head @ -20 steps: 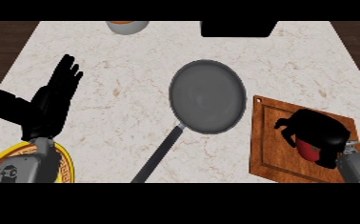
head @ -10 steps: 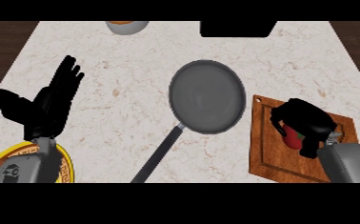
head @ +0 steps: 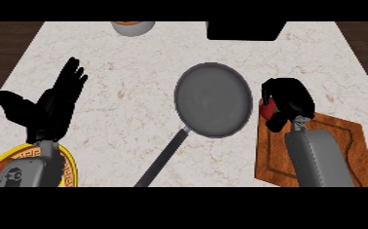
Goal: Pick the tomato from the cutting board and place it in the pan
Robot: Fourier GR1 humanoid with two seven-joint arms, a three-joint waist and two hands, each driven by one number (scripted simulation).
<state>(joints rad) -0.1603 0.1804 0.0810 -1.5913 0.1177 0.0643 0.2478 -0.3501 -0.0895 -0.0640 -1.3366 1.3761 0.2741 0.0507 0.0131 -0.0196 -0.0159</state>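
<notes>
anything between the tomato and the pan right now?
Nothing visible. The right robot hand is curled round the tomato at the cutting board's left edge, just right of the pan. The gap between them is bare counter, and the pan's inside looks empty.

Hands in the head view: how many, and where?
2. The left hand rests open, fingers up, at the counter's left side above a yellow plate. The right hand is curled round the tomato over the cutting board's far edge, beside the pan.
</notes>
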